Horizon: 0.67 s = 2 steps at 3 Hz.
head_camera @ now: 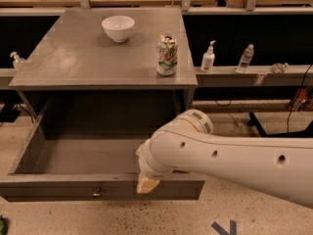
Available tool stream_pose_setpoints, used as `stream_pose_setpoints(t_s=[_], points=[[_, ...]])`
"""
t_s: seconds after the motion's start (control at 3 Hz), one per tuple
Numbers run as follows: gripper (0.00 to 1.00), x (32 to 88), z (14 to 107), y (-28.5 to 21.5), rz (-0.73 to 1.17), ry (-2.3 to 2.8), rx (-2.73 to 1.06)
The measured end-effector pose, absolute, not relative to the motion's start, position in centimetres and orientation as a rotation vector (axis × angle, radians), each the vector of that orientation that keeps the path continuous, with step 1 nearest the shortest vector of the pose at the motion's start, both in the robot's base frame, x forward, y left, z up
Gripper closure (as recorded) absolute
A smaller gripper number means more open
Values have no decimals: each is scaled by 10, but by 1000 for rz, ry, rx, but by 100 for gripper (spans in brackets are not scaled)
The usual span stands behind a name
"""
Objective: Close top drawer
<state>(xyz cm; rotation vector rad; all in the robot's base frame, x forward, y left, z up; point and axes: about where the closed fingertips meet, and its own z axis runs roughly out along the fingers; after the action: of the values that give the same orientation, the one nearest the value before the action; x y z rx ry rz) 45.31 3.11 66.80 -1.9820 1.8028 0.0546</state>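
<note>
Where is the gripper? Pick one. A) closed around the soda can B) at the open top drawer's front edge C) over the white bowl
B: the gripper is at the front panel of the top drawer, which stands pulled out, well below the white bowl and soda can.

The gripper (145, 184) at the top drawer (49, 187) front, mostly hidden behind the white arm (234, 163).

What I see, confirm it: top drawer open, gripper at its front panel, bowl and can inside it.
No. Camera view shows the bowl and can on the cabinet top, not inside. The top drawer is open, gripper at its front panel.
</note>
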Motion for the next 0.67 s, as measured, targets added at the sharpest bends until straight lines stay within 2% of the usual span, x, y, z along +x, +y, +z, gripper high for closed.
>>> stream_pose_setpoints(t_s=[0.33,0.67], points=[[36,464,665,32,50,1834,-1977],[36,500,666,26,54,1897,-1931]])
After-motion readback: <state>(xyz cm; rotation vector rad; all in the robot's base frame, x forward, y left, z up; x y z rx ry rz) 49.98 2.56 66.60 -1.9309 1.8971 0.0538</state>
